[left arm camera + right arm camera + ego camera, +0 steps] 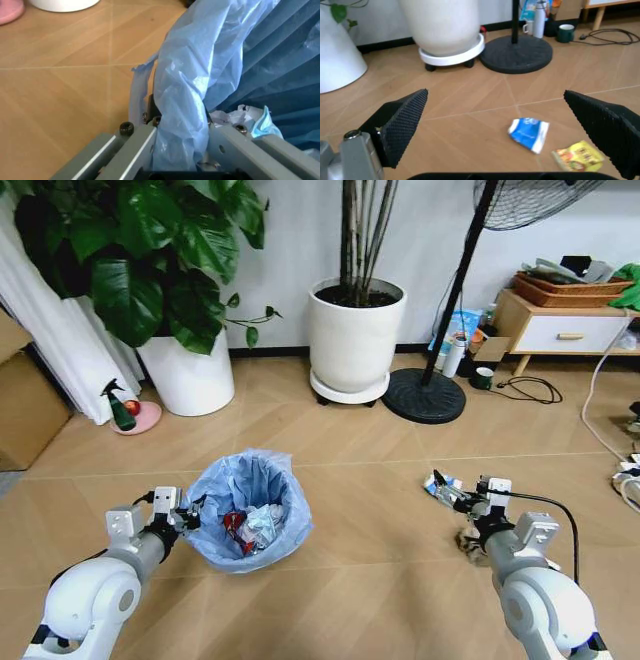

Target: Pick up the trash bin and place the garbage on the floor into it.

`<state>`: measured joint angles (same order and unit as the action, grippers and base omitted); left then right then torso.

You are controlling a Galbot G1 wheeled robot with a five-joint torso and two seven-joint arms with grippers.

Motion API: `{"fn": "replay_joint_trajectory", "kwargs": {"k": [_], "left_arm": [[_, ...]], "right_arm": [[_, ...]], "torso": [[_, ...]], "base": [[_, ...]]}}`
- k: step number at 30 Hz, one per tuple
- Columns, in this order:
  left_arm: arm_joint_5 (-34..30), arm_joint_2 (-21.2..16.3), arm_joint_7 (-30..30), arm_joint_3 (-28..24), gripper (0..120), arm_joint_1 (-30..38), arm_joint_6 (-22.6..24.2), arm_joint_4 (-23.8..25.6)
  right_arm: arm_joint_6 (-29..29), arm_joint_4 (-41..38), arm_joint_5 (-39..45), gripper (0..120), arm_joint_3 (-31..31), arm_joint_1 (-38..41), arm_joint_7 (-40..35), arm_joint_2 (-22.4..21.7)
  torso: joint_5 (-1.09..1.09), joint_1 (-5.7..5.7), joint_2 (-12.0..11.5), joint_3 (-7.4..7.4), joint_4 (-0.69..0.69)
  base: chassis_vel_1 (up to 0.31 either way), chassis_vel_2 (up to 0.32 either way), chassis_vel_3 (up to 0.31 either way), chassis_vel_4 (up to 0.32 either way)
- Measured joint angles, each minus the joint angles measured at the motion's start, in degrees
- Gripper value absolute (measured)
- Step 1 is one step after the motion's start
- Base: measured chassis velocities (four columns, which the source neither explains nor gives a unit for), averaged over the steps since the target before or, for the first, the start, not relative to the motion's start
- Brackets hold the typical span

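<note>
The trash bin (248, 520), black and lined with a crinkly light blue bag, stands on the floor (370, 570) at centre left. My left gripper (186, 515) is shut on its near-left rim. In the left wrist view its jaws clamp the bag fold (180, 112) over the rim. Garbage lies inside: a red wrapper (233, 526) and crumpled white paper (264, 526). My right gripper (458, 510) hovers open above a blue-white packet (529, 134) and a yellow wrapper (579, 156) on the floor. Its fingers (402, 120) are spread wide with nothing between them.
Two large white plant pots (352, 340) (190, 375) stand behind the bin. A fan's black base (425, 395) and a mug (483, 378) sit at the back right. Cables (610, 450) lie along the right. A pink dish with a spray bottle (127, 415) and cardboard box (25, 405) are left.
</note>
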<state>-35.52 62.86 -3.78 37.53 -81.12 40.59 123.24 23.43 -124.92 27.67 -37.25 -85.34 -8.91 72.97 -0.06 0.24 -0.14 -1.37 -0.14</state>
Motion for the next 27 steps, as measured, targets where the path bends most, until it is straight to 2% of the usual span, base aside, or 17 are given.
{"fn": "replay_joint_trajectory", "kwargs": {"k": [3, 6, 9, 10, 12, 15, 17, 24, 25, 27], "left_arm": [[0.0, 0.0, 0.0, 0.0, 0, 0.0, 0.0, 0.0], [0.0, 0.0, 0.0, -0.1, 0, 0.0, 0.0, 0.0], [0.1, 0.1, 0.0, -0.1, 0, 0.0, 0.0, 0.0], [0.1, 0.1, 0.0, -0.1, 0, 0.0, 0.0, 0.0], [0.2, 0.1, 0.0, -0.1, 0, 0.0, 0.0, 0.0], [0.2, 0.1, 0.1, -0.1, 0, -0.1, 0.0, 0.0], [0.2, 0.1, 0.0, -0.1, 0, -0.1, 0.0, 0.1], [0.3, 0.2, 0.1, -0.3, 0, -0.3, 0.0, 0.2], [0.3, 0.2, 0.1, -0.3, 0, -0.3, 0.0, 0.2], [0.3, 0.2, 0.1, -0.3, 0, -0.3, 0.0, 0.2]], "right_arm": [[0.0, 0.0, 0.0, 100, 0.0, 0.0, 0.0, 0.0], [0.0, 0.1, 0.1, 100, 0.0, 0.1, -0.1, -0.1], [0.0, 0.1, 0.1, 100, 0.0, 0.2, -0.1, -0.1], [0.0, 0.1, 0.1, 100, 0.0, 0.2, -0.1, -0.1], [0.0, 0.1, 0.1, 100, 0.1, 0.1, -0.1, 0.0], [-0.1, 0.2, 0.1, 100, 0.2, 0.0, -0.2, 0.2], [-0.3, 0.2, 0.0, 100, 0.3, -0.1, -0.2, 0.4], [-0.6, 0.5, -0.6, 100, 0.7, -0.5, -0.6, 0.6], [-0.7, 0.5, -0.8, 100, 0.7, -0.7, -0.8, 0.8], [-0.7, 0.6, -1.0, 100, 0.7, -0.9, -0.9, 0.9]], "torso": [[0.05, -0.01, 0.0, 0.01, 0.01], [-0.03, 0.0, 0.0, -0.01, 0.01], [0.05, -0.01, 0.0, 0.01, 0.0], [-0.04, 0.0, 0.0, 0.0, 0.01], [0.04, -0.01, 0.0, 0.01, 0.02], [-0.02, 0.0, 0.0, 0.0, 0.0], [0.03, -0.01, 0.0, 0.01, 0.01], [-0.02, -0.01, 0.0, 0.0, 0.01], [0.06, -0.01, 0.0, 0.01, -0.01], [0.08, -0.01, 0.0, 0.01, 0.01]], "base": [[-0.234, -0.25, 0.247, 0.246], [-0.234, -0.232, 0.222, 0.243], [-0.216, -0.22, 0.204, 0.236], [-0.212, -0.224, 0.213, 0.236], [-0.221, -0.203, 0.222, 0.215], [-0.22, -0.22, 0.224, 0.217], [-0.233, -0.231, 0.224, 0.22], [-0.225, -0.229, 0.219, 0.218], [-0.227, -0.174, 0.187, 0.223], [-0.146, -0.174, 0.187, 0.127]]}}
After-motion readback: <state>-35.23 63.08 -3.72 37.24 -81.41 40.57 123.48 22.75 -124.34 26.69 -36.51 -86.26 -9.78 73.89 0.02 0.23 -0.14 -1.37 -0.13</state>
